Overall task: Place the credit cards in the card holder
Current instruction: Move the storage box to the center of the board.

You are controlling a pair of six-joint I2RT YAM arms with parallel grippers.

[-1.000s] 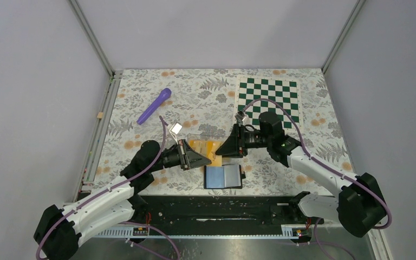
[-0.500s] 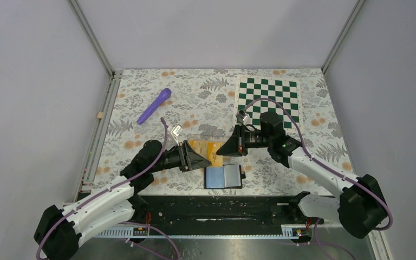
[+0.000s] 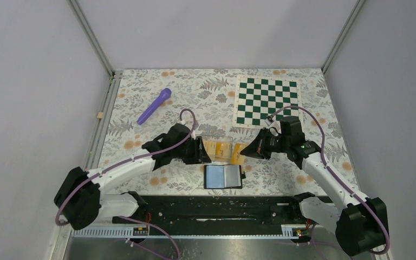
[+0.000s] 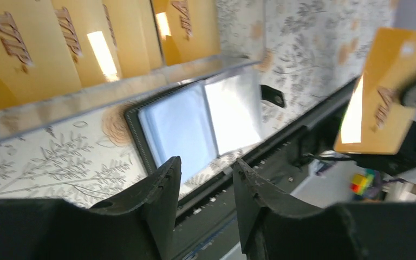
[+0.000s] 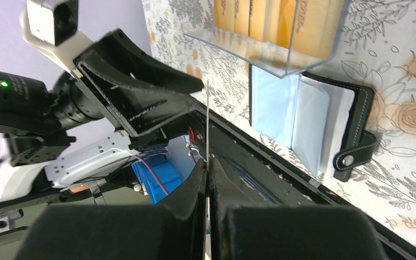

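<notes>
- A handover has just been completed: a second ago the credit card (image 4: 382, 103) was pinched by the left gripper (image 4: 206, 163) over the clear box (image 5: 309, 59), with the right gripper (image 3: 244, 151) standing open beside it. Now the roles are swapped.
- The card is clamped by the right gripper. In the right wrist view it is seen edge-on, a thin line between fingers pressed together.
- The left gripper has been let go and lowered. Its fingers are parted with nothing between them, and it is still moving at the left end of the box.
- The card has been carried clear of the box to the right. It is held off the table, near the far right corner of the card holder (image 3: 223, 176) and not touching it.
- What this is judged to mean: one card has been freed and passed to the arm better placed for the slot. The insertion itself is not yet done, and no card is seen in any pocket.
- The held card is yellow-orange and glossy, with brown lettering and a bright streak of glare across its face.
- The card holder lies open just on the near side of the box. Its grey-blue pockets (image 4: 195, 124) are turned up and the snap tab (image 5: 352, 154) is thrown out to the right.
- The remaining credit cards (image 4: 27, 59) are seen ranked inside the clear box.
</notes>
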